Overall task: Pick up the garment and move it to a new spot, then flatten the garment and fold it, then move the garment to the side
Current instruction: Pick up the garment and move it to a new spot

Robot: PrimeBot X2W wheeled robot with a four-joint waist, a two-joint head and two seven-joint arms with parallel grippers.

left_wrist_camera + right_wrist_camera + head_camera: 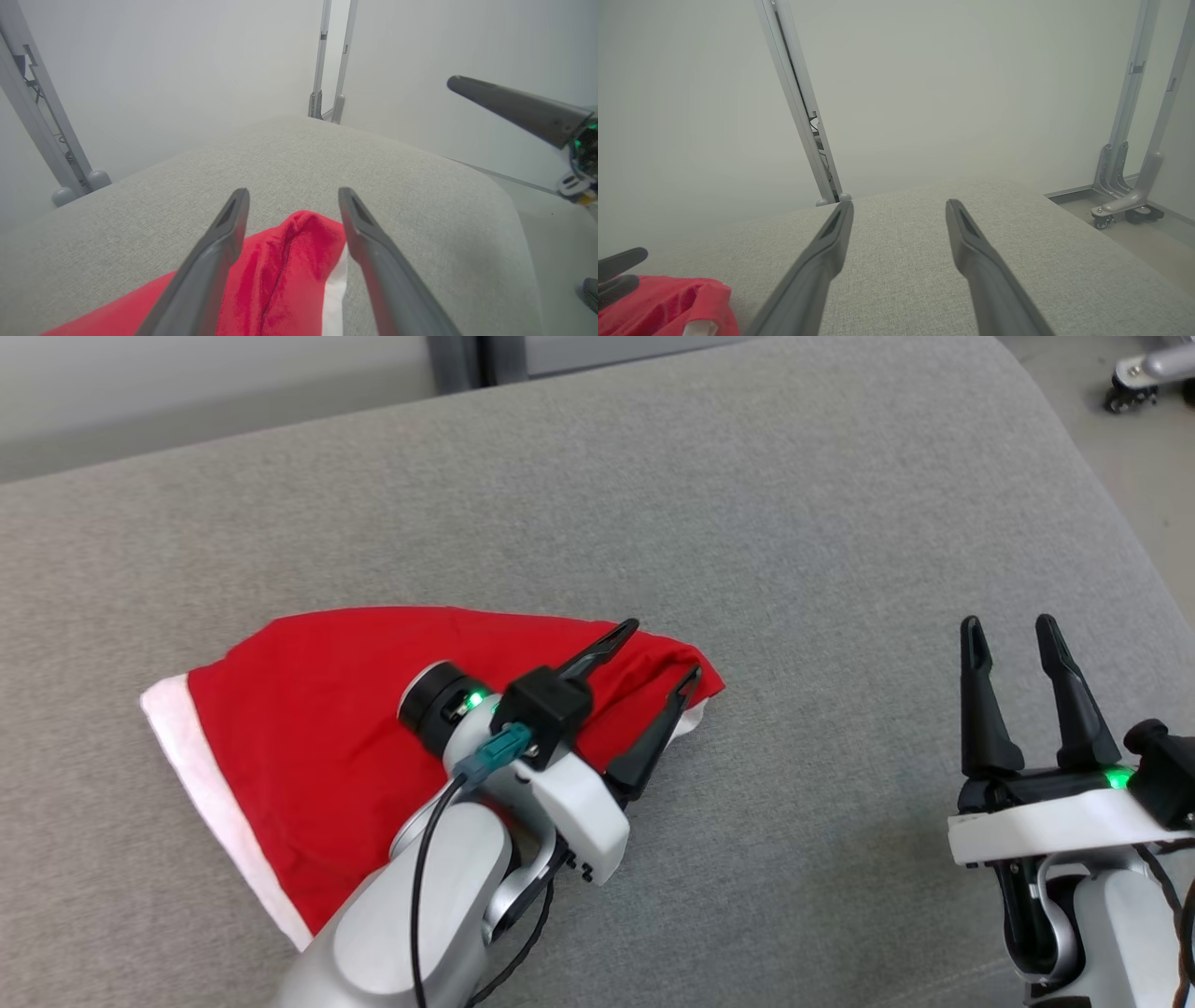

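The garment (317, 709) lies folded into a red wedge with a white edge along its lower left, on a grey cushion (747, 504). My left gripper (665, 649) hangs over the garment's right corner, open, with the red cloth lying loose between and below its fingers. In the left wrist view the garment (289, 270) bunches between the two spread fingers of the left gripper (293, 192), and a strip of white shows at its right. My right gripper (1008, 621) stands open over bare cushion at the lower right, well clear of the garment (668, 298).
The cushion's rounded right edge (1111, 523) drops to the floor, where a wheeled stand base (1134, 383) sits. Grey metal posts (798, 102) rise behind the cushion against a pale wall. Bare cushion stretches between the two grippers and behind the garment.
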